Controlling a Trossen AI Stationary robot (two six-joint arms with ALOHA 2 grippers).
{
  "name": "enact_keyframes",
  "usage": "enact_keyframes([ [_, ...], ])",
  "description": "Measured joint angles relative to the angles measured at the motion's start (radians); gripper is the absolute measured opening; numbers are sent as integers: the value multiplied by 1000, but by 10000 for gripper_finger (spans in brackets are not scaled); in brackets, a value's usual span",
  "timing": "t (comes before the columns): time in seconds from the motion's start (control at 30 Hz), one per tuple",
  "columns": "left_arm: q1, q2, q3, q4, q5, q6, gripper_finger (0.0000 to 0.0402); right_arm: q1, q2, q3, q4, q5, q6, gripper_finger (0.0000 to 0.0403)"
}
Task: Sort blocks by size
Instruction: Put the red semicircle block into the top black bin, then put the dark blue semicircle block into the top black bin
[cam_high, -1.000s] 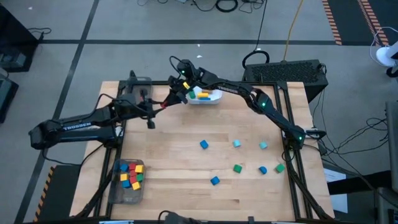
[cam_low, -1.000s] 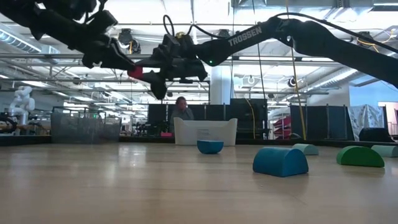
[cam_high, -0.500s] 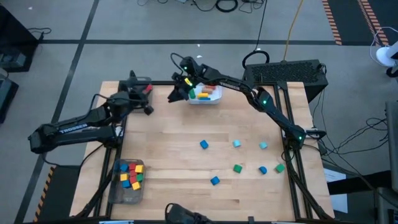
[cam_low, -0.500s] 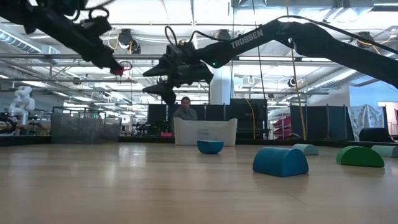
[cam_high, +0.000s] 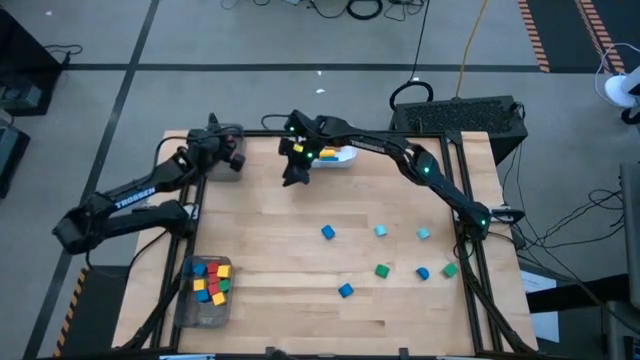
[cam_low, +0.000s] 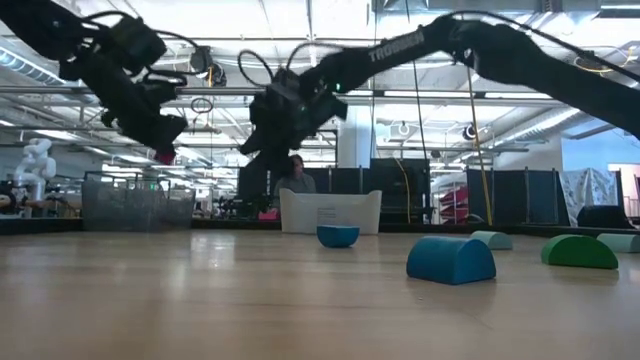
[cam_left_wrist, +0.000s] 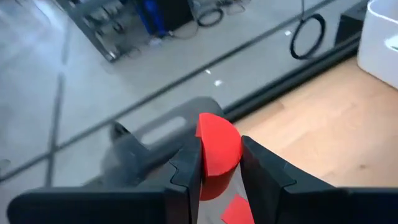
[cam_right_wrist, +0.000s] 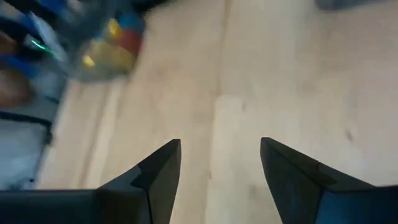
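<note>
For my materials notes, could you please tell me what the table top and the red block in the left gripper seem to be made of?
The table top looks like pale wood in a matt finish: parallel plank seams and grain show. The red block in the left gripper looks like painted wood or plastic; its smooth, evenly coloured faces show no grain, so it stays open.
</note>
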Motion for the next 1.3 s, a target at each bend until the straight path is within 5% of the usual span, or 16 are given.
enact_keyframes([
  [0.43, 146, 128, 1, -41, 192, -74, 95, 11, -207, 0, -207, 323, -125, 181],
  [0.7, 169, 160, 1, -12, 229, -73, 99, -35, -226, -10, -320, 350, -127, 154],
  [1.1, 170, 158, 1, 7, 230, -72, 246, -107, -347, -116, -335, 351, -125, 121],
  [1.3, 170, 157, 1, 39, 211, -71, 260, -112, -558, -383, -204, 435, -91, 102],
])
